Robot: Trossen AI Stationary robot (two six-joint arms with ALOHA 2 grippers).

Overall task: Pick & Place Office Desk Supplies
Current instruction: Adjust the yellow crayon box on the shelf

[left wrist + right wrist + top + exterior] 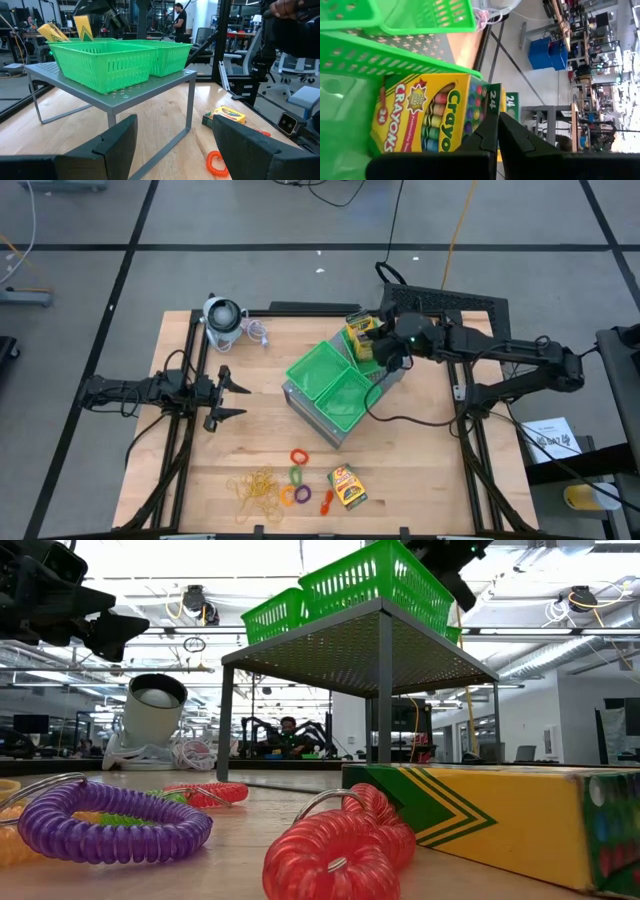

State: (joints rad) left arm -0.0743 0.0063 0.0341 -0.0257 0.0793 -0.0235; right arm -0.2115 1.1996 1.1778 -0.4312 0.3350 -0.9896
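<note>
Two yellow-and-green crayon boxes (360, 332) stand tilted in the far green tray (350, 65), leaning on its wall; the left wrist view shows them sticking up (82, 26). My right gripper (384, 348) is shut right beside them (498, 120). A third crayon box (347, 487) lies flat on the table near the front edge. Next to it lie red, green, purple and orange rings (297, 477) and a tangle of tan rubber bands (255, 486). My left gripper (238, 400) is open and empty at the table's left. My right gripper's shut fingertips stand at the green end (490, 100) of the nearer crayon box, which rests in the tray. I cannot tell whether they touch it.
Three green trays (330, 380) sit on a raised grey perforated base (370, 650) at the table's middle. A grey-white round gadget (222, 318) with a clear piece stands at the far left. Bare wood lies between my left gripper and the base.
</note>
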